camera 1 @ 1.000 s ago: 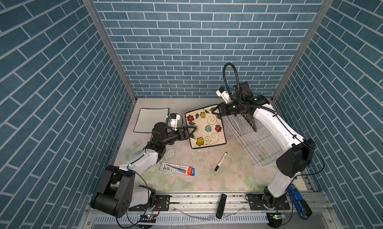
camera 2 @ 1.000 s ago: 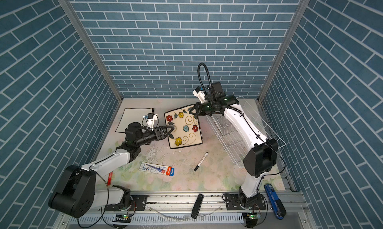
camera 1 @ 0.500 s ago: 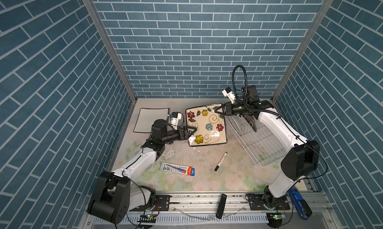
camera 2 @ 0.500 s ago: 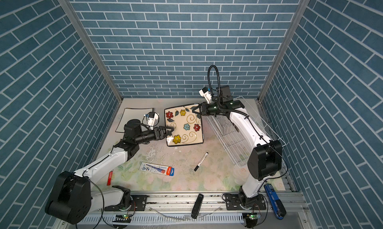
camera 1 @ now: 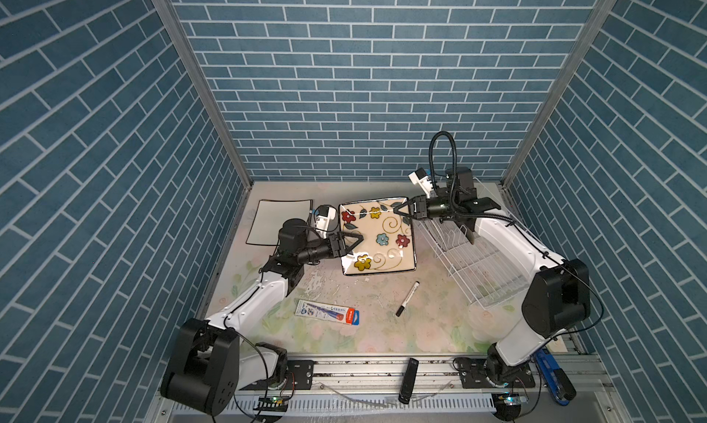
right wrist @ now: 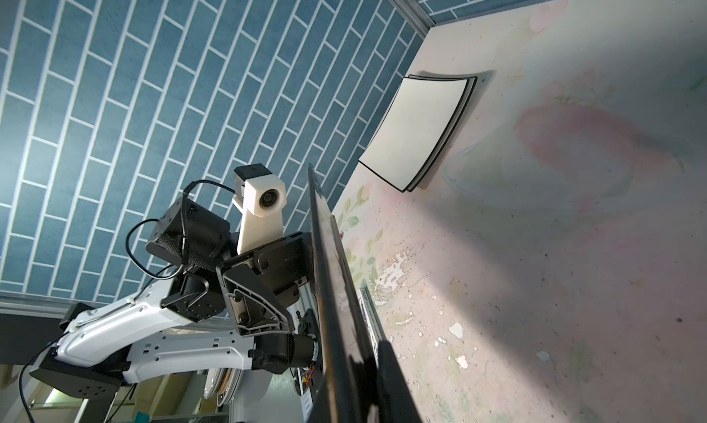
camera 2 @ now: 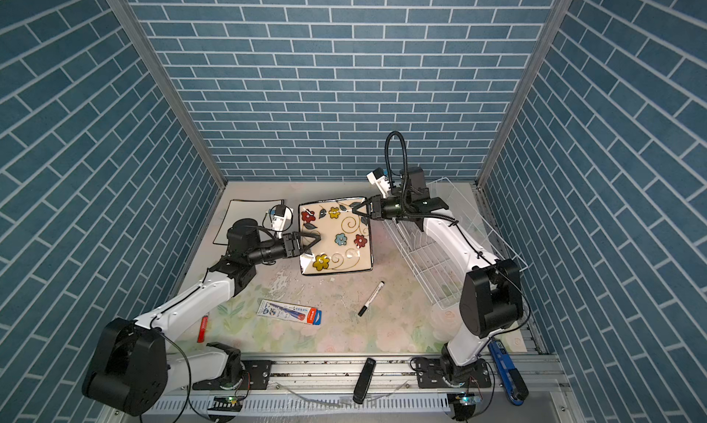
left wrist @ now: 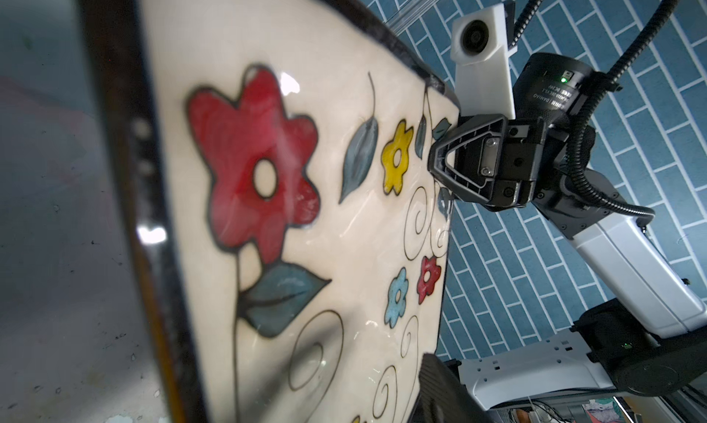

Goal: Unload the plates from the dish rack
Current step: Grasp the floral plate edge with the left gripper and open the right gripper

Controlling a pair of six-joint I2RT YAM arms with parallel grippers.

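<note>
- floral plate [camera 1: 377,241] has swung flatter; left hand [camera 1: 352,244], half-open, straddles its edge.
- right hand [camera 1: 399,212] pinches its corner shut: release only after left clamps.

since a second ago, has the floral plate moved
Yes, slightly: the near edge of the floral plate now sits closer to the marker in both top views.

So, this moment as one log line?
right tool: holds flowered plate | left tool: open around plate edge | white plates: on table
</note>
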